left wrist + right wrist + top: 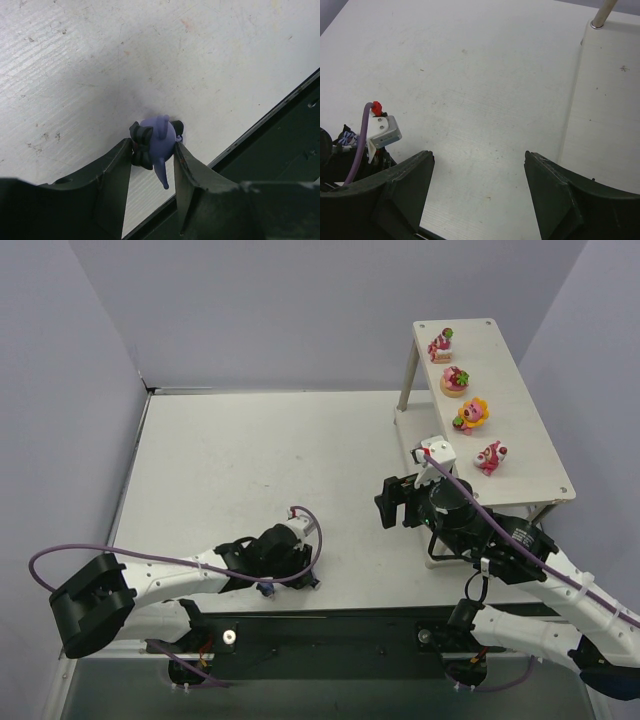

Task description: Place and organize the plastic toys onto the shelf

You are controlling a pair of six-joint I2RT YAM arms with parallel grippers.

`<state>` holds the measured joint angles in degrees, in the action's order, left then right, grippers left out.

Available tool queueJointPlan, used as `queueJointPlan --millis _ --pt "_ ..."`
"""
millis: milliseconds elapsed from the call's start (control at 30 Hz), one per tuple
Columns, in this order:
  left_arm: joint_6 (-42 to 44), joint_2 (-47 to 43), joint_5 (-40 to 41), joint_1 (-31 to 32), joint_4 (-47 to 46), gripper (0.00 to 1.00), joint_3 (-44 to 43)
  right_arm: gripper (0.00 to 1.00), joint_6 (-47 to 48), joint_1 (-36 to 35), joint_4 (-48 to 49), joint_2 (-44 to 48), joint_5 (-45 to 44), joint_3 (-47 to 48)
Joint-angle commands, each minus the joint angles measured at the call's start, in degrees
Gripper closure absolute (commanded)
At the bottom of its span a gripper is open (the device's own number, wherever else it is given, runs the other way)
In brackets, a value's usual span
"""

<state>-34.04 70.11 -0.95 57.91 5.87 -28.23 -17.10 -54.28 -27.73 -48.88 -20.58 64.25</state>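
Inspector: Left jaws, condition?

Arms: My left gripper (152, 146) is closed on a blue toy (157, 133). One finger is on each flank of its round body, and its thin tail hangs out between them toward the wrist. I judge the body the only firm part to pinch; the bow and tail would slip. Whether the toy touches the table (100, 60) or sits just off it, I cannot tell.

Inspector: Right jaws?

Arms: My right gripper (478, 156) stands open and holds nothing. It is high over the table, just beside the top board of the shelf (525, 420). It looks parked while the left works.

Inspector: Destination?

Arms: The shelf stands at the far right. Four pink toys (455, 381) stand in one spaced row along the inner side of its top board. The strip along the outer side is bare, so I judge a matching blue row would fit there.

Inspector: Edges and room?

Arms: The grip is near the table's front edge, with the black base rail (280, 145) just beyond. I should therefore lift before swinging. The tabletop between me and the shelf is open. My right arm, however, lies in front of the shelf's near end, across the direct line. The top board shows no lip, so the toy must be set well in from the edge.
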Motion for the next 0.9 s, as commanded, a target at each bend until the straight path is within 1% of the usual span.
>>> queueJointPlan --millis 0,33,100,133,267,300,467,667,733,867 --pt "-0.85 -0.41 0.60 -0.34 0.02 0.81 -1.83 0.25 0.05 0.49 -0.22 0.63 -2.01 -0.53" --pt "-1.20 -0.58 2.17 -0.25 0.11 0.88 -2.00 0.25 0.14 0.49 -0.40 0.72 -2.01 -0.61" --pt "-2.95 -0.59 4.62 -0.25 0.81 0.92 -2.71 0.25 0.05 0.49 -0.49 0.89 -2.27 -0.53" --pt "-3.66 -0.50 5.60 -0.25 1.07 1.00 -3.14 0.25 0.05 0.49 -0.57 1.16 -2.45 -0.44" --pt "-8.31 -0.32 11.31 -0.34 1.69 1.00 -5.78 0.25 0.05 0.49 -1.01 1.86 -2.80 -0.18" --pt "-9.28 -0.32 13.93 -0.34 1.86 1.00 -7.35 0.25 0.05 0.49 -1.19 2.21 -2.80 0.08" --pt "-15.00 1.61 19.05 -0.25 -0.68 1.00 -11.75 0.25 0.32 0.58 -1.89 3.18 -2.71 3.24" --pt "-19.57 8.55 24.68 -0.34 -3.93 1.00 -19.93 0.25 0.76 0.49 -2.60 3.70 -0.69 6.67" --pt "-20.80 11.88 25.73 -0.34 -7.08 1.00 -23.00 0.25 0.84 0.49 -2.60 3.88 0.27 6.94" --pt "-22.73 19.34 28.19 -0.17 -8.06 1.00 -29.51 0.25 0.93 0.49 -2.68 4.76 0.98 7.56"
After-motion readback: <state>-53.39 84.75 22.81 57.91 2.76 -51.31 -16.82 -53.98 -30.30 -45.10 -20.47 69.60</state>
